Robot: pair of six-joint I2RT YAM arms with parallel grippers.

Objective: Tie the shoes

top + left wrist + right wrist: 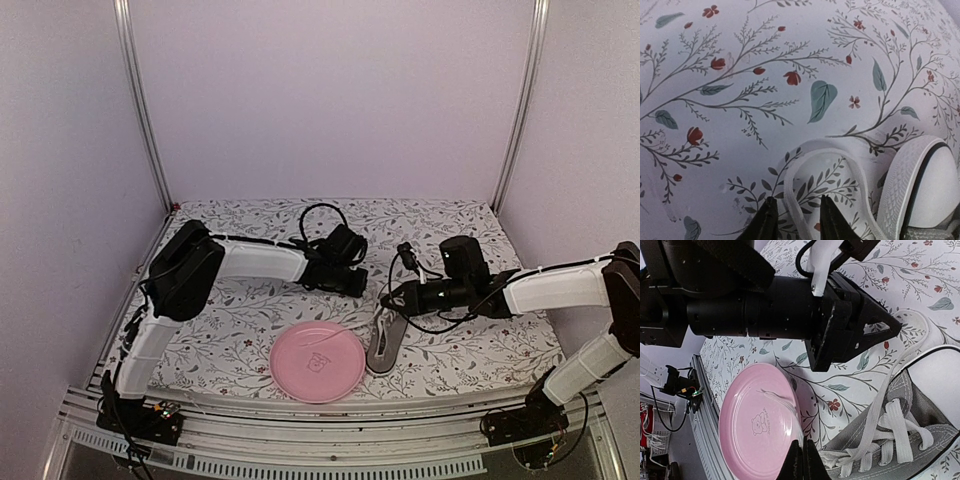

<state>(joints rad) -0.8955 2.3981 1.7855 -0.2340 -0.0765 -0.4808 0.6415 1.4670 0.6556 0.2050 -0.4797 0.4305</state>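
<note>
The grey sneaker [385, 345] lies on the flowered cloth just right of the pink plate, toe pointing away from the arm bases. Its white toe cap [935, 185] fills the lower right of the left wrist view. A loop of white lace [852, 167] lies flat on the cloth there. My left gripper [799, 220] is open, with one strand of that loop running between its fingertips. My right gripper [802, 452] hovers over the laced tongue [895, 440], shut, with a bunched lace [837, 459] coming out at its fingers. In the top view the two grippers [358, 283] [388, 299] nearly meet.
A pink plate [318, 362] with a bear print sits near the front edge, touching the shoe's left side. The left arm's black wrist [790, 310] hangs close above the shoe. Metal frame posts stand at the back corners, with a rail along the front.
</note>
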